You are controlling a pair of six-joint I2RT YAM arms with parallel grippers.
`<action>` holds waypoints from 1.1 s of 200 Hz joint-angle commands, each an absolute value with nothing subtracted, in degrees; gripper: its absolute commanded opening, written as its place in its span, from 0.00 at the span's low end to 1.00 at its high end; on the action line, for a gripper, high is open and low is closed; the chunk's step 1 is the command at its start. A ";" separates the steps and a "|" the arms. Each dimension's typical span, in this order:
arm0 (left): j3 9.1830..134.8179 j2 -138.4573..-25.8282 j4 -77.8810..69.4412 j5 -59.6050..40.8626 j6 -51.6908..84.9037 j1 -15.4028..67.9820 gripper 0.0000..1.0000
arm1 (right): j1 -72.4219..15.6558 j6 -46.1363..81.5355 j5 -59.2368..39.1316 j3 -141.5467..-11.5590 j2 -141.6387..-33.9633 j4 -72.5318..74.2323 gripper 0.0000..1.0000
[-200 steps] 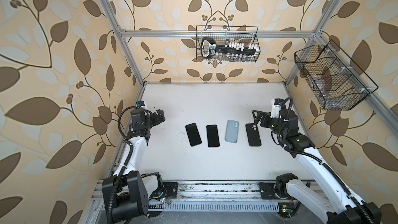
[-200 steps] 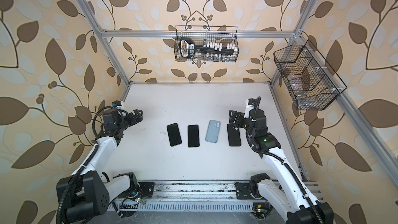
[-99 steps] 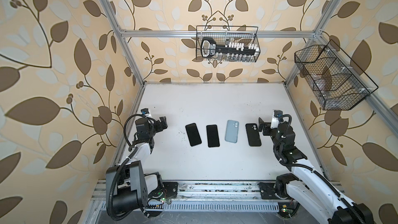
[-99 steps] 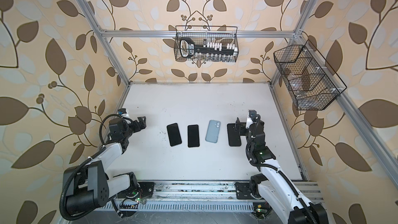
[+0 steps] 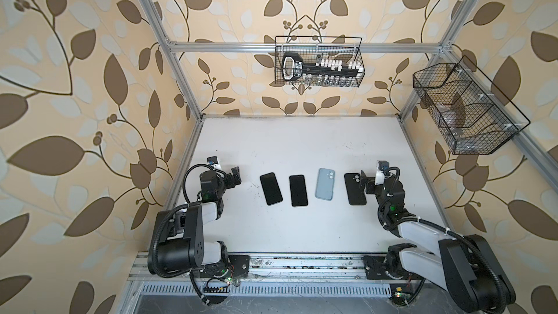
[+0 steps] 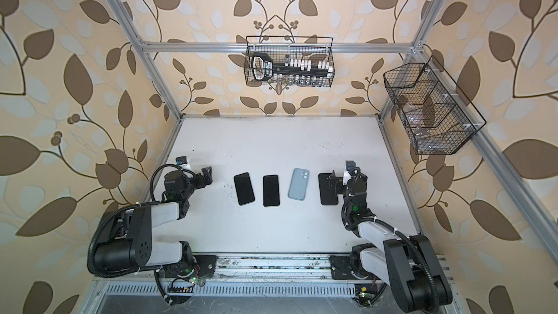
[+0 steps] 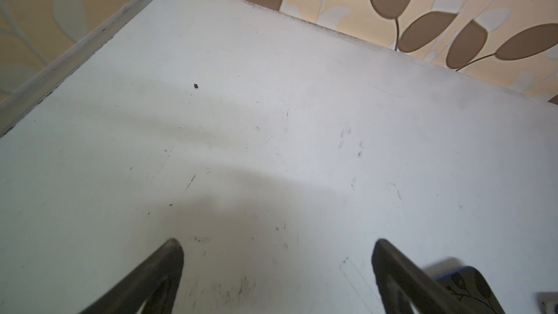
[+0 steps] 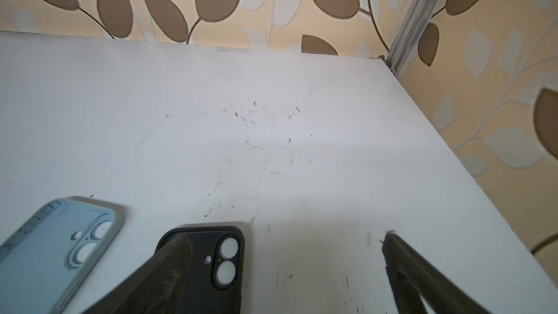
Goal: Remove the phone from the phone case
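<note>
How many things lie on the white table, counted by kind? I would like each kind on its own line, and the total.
Phones: 2 (end phone, next phone, both black)
Cases: 2 (light blue case, black case, both empty)
Total: 4
</note>
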State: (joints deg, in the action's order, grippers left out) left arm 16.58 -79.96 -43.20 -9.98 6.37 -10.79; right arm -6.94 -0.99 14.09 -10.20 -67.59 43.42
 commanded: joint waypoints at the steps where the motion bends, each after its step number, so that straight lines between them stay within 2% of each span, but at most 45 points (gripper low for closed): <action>1: 16.62 -84.49 -52.16 -9.49 4.72 -10.13 0.99 | -6.63 -3.38 12.46 -10.84 -71.90 53.13 1.00; 16: 16.59 -85.90 -54.05 -10.01 4.57 -10.10 0.99 | -4.58 -1.67 10.83 -11.69 -72.75 51.94 1.00; 37: 18.61 -85.48 -49.29 -11.63 3.24 -9.85 0.99 | -1.03 0.59 5.57 -10.10 -78.36 61.03 1.00; 45: 19.30 -85.86 -48.47 -12.46 2.78 -9.75 0.99 | -0.63 0.87 5.41 -10.91 -76.54 55.76 1.00; 55: 20.40 -85.91 -46.18 -12.63 2.09 -9.38 0.99 | -0.57 0.84 4.87 -10.41 -78.04 59.34 1.00; 86: 21.09 -86.22 -45.12 -11.87 1.93 -8.69 0.99 | 0.53 1.65 3.22 -10.60 -77.19 57.05 1.00; 155: 21.50 -85.87 -43.71 -11.55 -0.49 -6.42 0.99 | -1.40 0.44 6.50 -10.56 -77.08 57.32 1.00; 183: 22.48 -86.07 -42.20 -5.29 2.08 -6.42 0.99 | -1.32 0.53 6.27 -10.63 -77.15 57.31 1.00; 220: 22.34 -86.00 -42.28 -5.07 2.02 -6.30 0.99 | -1.32 0.54 6.28 -10.67 -77.19 57.29 1.00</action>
